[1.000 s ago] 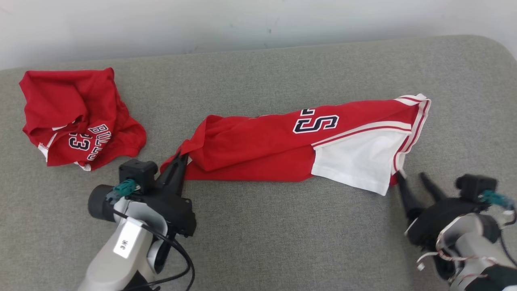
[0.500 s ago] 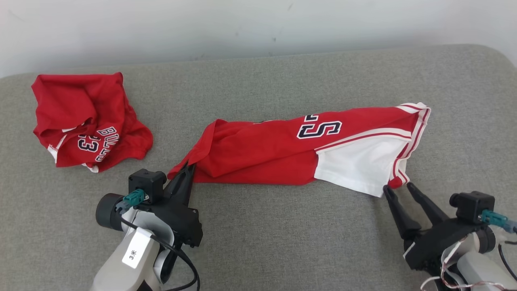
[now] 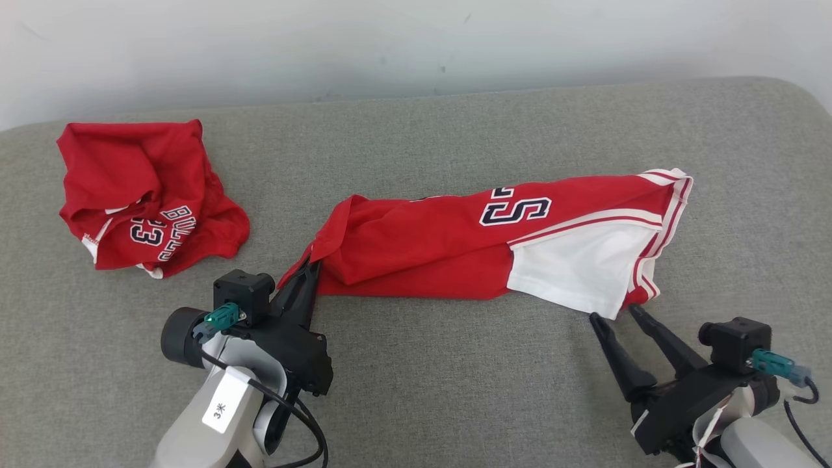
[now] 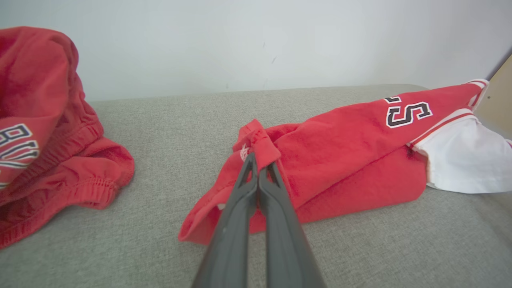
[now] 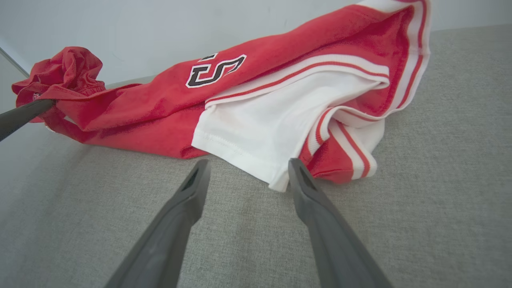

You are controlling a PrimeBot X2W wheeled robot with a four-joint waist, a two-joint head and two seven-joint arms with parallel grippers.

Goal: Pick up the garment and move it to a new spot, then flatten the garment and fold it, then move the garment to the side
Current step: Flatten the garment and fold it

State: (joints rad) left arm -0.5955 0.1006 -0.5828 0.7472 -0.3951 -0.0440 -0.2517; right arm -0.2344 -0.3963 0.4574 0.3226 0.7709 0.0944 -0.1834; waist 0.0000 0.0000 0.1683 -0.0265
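Note:
A red and white garment (image 3: pixel 494 240) lies stretched left to right across the grey cushion, its white panel and striped hem at the right end. My left gripper (image 3: pixel 312 268) is shut on the garment's bunched red waistband at the left end; the left wrist view shows the garment (image 4: pixel 340 160) with that waistband pinched between my left gripper's (image 4: pixel 258 160) tips. My right gripper (image 3: pixel 612 313) stands open just below the white corner, touching nothing. In the right wrist view the garment (image 5: pixel 280 108) lies just ahead of my open right gripper (image 5: pixel 246 166).
A second crumpled red garment (image 3: pixel 146 195) with dark lettering lies at the far left of the grey cushion (image 3: pixel 422 390). A pale wall (image 3: pixel 416 45) runs along the back edge. The cushion's rounded right corner lies at the upper right.
My right gripper has moved left to the garment's white corner and a little toward the near edge, staying open. The left gripper keeps its hold on the waistband. The head camera has shifted a little.

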